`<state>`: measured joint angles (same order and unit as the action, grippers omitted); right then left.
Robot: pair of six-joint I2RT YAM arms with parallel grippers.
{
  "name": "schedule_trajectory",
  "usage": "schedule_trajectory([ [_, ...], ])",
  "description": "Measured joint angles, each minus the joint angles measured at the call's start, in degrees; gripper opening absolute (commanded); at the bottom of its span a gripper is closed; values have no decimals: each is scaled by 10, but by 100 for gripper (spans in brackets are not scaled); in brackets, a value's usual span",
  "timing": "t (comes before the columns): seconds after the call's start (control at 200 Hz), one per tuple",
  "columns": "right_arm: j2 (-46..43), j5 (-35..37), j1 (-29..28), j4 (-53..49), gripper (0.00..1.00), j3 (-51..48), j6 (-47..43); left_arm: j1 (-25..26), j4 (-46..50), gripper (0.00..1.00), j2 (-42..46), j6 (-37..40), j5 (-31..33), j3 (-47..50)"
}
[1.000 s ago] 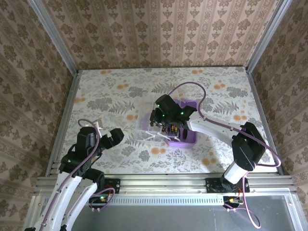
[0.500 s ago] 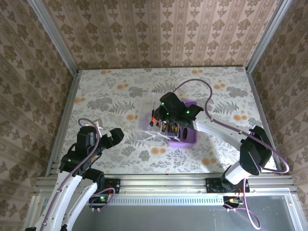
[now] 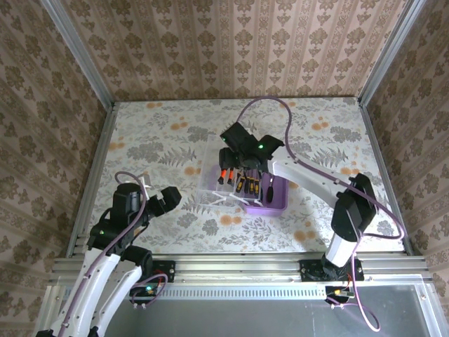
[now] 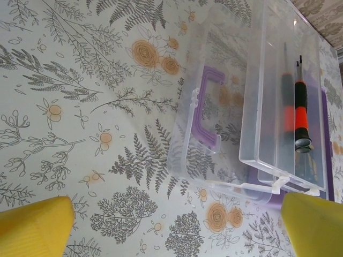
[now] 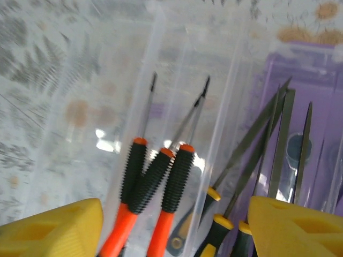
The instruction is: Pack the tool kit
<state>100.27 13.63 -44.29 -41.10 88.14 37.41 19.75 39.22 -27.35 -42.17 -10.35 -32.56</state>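
Note:
The tool kit's purple box (image 3: 275, 199) lies open mid-table, its clear lid (image 3: 208, 184) folded out to the left. The lid's purple handle (image 4: 206, 116) shows in the left wrist view. A clear tray (image 5: 161, 107) holds three screwdrivers (image 5: 161, 182) with orange-and-black handles, seen from above as orange handles (image 3: 224, 173). My right gripper (image 3: 237, 142) hovers over that tray, open (image 5: 177, 225), with its yellow fingers (image 5: 53, 227) on either side of the screwdrivers and off them. My left gripper (image 3: 165, 200) stands open (image 4: 177, 222) near the lid's front corner, with nothing in it.
Several files with yellow-and-black handles (image 5: 252, 171) lie in the purple box beside the tray. Bare flowered tablecloth (image 3: 154, 133) spreads round the box. Metal rails edge the table on both sides, and the right arm's purple cable (image 3: 280, 112) loops above the box.
My right gripper has opened and drawn back toward the far side of the box, leaving the orange screwdrivers lying in the clear tray. The left arm has stayed still.

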Motion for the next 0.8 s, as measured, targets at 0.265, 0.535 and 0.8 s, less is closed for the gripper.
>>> schedule_trajectory([
  [0.265,44,-9,0,-14,78,5,-30,0,-2,100,-8,0,0,0],
  [0.535,38,-27,7,-7,76,-14,-32,0,-3,100,-8,-1,0,0],
  [0.8,-6,-57,19,3,76,-35,-32,0,-17,100,-22,-1,0,0],
])
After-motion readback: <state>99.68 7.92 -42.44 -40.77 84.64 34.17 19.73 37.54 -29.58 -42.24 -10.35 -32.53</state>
